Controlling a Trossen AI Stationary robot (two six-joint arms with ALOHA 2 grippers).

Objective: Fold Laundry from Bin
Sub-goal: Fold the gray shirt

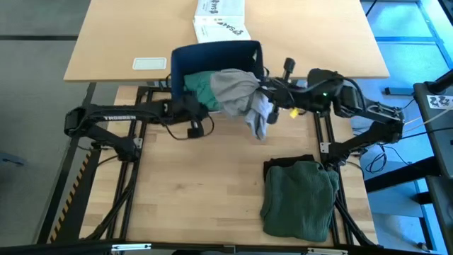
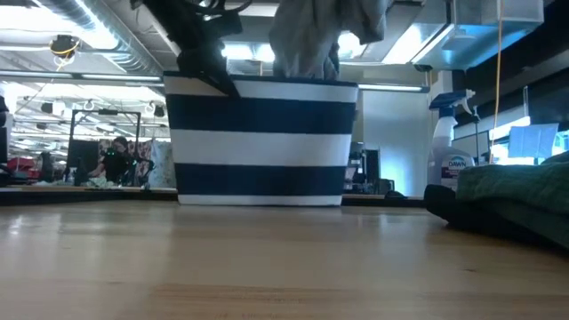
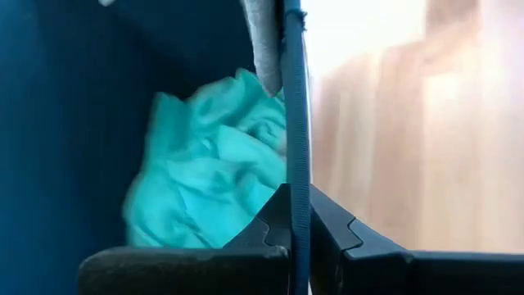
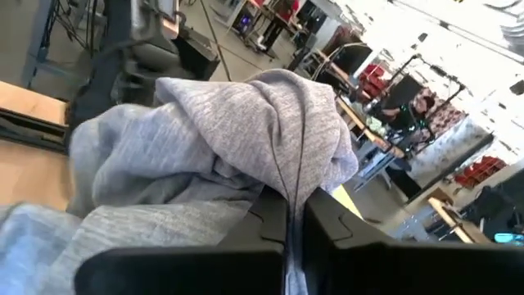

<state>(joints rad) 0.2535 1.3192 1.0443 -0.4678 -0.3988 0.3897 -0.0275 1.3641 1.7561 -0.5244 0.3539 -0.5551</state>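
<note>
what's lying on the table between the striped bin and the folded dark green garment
Bare wood in the high view, between bin and green garment; the grey garment hangs above it.

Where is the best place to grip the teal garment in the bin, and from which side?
Probably from straight above, through the bin's open top, its only opening. Grip a raised fold on the teal garment, which lies crumpled on the bin's left. The grey garment, pinched in the right gripper's jaws, covers the right part. The left gripper clamps the bin's rim.
</note>
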